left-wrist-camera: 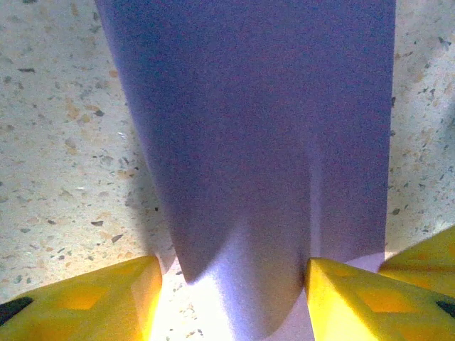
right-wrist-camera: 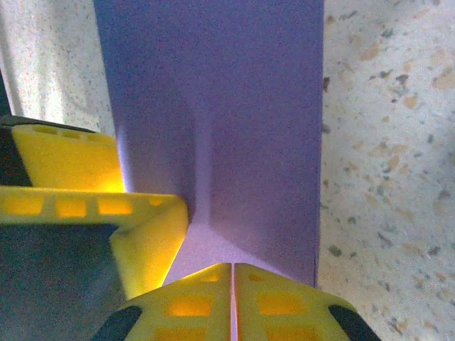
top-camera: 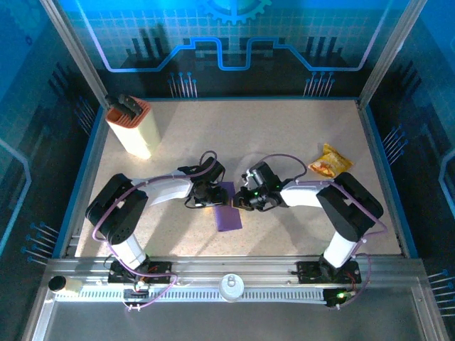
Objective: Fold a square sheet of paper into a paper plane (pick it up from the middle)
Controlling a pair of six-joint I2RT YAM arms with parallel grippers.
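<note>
Paper (top-camera: 229, 213) down on table (top-camera: 284, 128), well right of box (top-camera: 131, 128) and on its near side. Left gripper (top-camera: 211, 193) at the box-side edge: fingers (left-wrist-camera: 92, 302) spread, straddling a raised hump of paper, not clamped on it. Right gripper (top-camera: 243, 199) at the edge away from box: fingers (right-wrist-camera: 277, 302) pressed together, over the paper, no fold between them. Rest of paper flat. Packet (top-camera: 328, 162) farther right of box, clear of paper.

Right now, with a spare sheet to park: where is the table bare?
Bare: the far strip between tall box and snack packet. Crowded: the middle, where left gripper and right gripper meet on the purple paper.
</note>
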